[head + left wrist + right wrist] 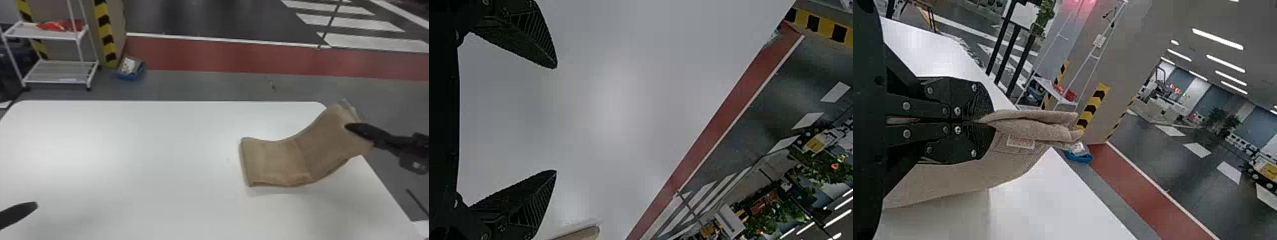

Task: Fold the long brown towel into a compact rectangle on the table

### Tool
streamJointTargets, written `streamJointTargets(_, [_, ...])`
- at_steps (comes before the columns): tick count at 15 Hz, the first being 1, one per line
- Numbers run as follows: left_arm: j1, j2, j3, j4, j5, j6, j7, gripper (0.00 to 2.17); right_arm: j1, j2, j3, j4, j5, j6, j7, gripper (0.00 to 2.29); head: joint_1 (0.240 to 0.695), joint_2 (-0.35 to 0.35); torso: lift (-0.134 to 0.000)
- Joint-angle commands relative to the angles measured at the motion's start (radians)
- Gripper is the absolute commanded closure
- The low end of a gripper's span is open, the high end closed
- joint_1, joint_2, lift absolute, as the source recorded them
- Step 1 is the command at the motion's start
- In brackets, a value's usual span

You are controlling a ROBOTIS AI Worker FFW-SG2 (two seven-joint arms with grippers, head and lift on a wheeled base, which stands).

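The brown towel [277, 162] lies with its left part flat on the right half of the white table, and its right part rises toward my right gripper [349, 127]. In the right wrist view my right gripper [985, 121] is shut on the layered edge of the towel [1023, 130], which carries a small label. My left gripper [35, 205] is at the lower left in the head view, far from the towel. The left wrist view has my left gripper [555, 119] open over the tabletop, nothing between its fingers, with a bit of towel [581, 234] at the bottom edge.
The white table [143, 143] has its far edge and right edge in the head view. Beyond it on the floor stand a white shelf cart [60, 63] and a blue bin [129, 76], near a column with yellow and black stripes.
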Motion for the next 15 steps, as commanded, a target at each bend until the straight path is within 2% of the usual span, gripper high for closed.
streamJointTargets(1, [0.0,-0.006,-0.007,-0.006,0.001,0.004,0.002,0.15,0.005,0.034,0.056,-0.022,0.014,0.002,-0.005,1.15,0.695,-0.17,-0.125])
streamJointTargets(5, [0.002,-0.006,-0.006,-0.006,-0.001,0.004,0.002,0.15,-0.027,0.128,0.167,-0.024,0.08,0.002,-0.028,1.15,0.695,-0.116,-0.125])
streamJointTargets(6, [0.005,-0.006,-0.004,-0.005,-0.001,0.004,0.002,0.15,-0.036,0.145,0.18,-0.022,0.087,0.002,-0.036,1.15,0.695,-0.078,-0.125])
streamJointTargets(8, [0.006,-0.006,-0.003,-0.002,0.001,0.004,0.002,0.15,-0.05,0.173,0.208,-0.021,0.106,0.002,-0.042,1.15,0.695,-0.046,-0.125])
streamJointTargets(15, [0.005,-0.006,0.001,0.012,0.001,-0.008,0.003,0.15,-0.036,0.223,0.337,-0.021,0.162,0.002,-0.06,1.14,0.695,0.054,-0.125])
